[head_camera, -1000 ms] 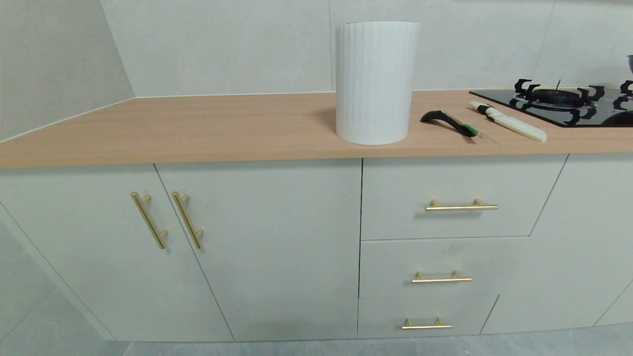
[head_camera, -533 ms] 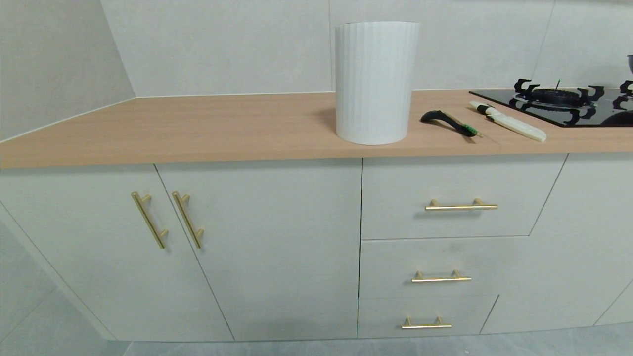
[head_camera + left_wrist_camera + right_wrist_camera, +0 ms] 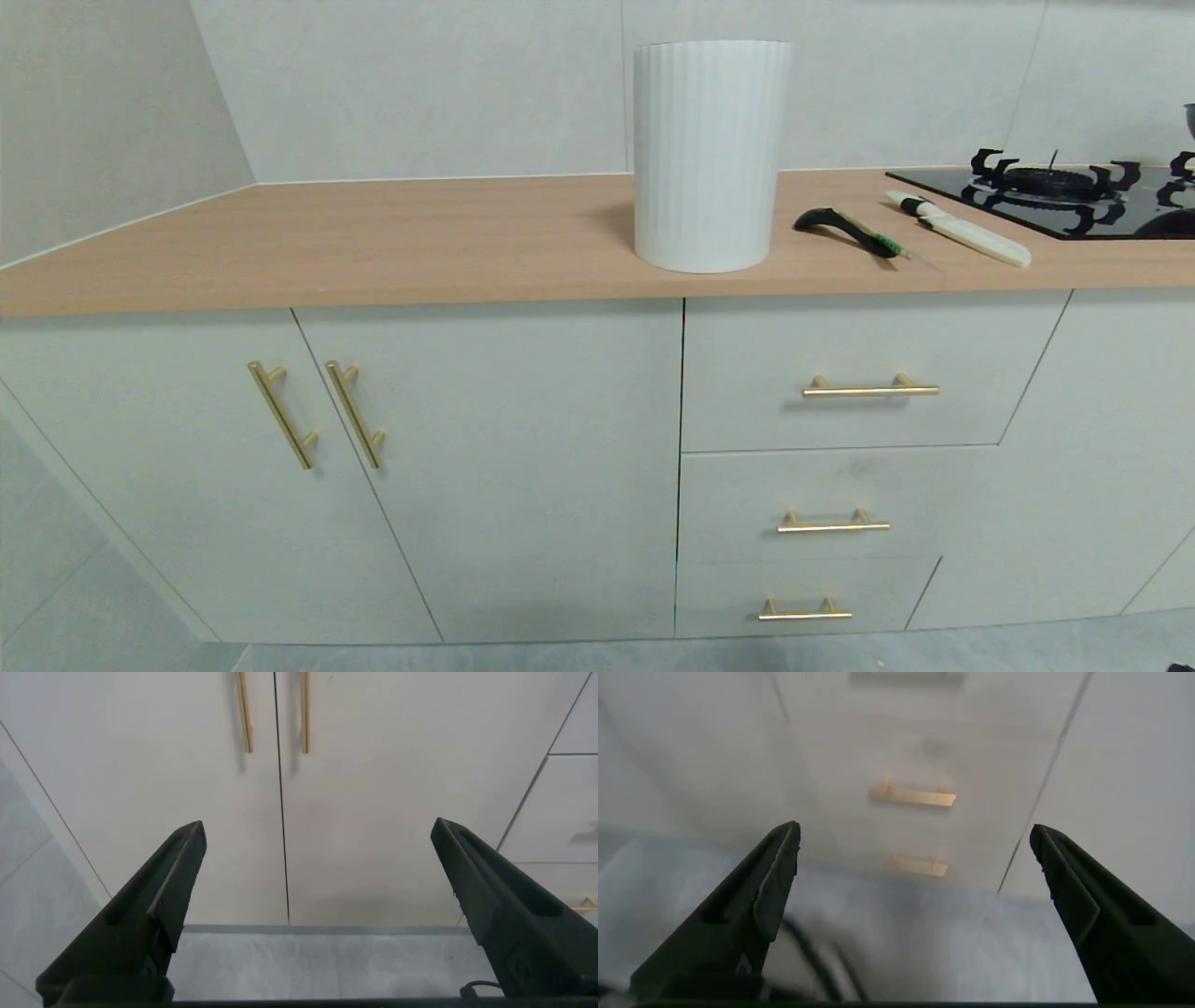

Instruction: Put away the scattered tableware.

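A tall white ribbed container stands on the wooden countertop near its front edge. To its right lie a black-handled utensil with a green tip and a cream knife with a black band. My left gripper is open, low down, facing the double cabinet doors with nothing between its fingers. My right gripper is open too, low in front of the drawer fronts, holding nothing.
A black gas hob occupies the counter's right end. Below the counter are two doors with gold handles and three drawers with gold handles. Tiled walls close the back and left. Grey floor lies under the grippers.
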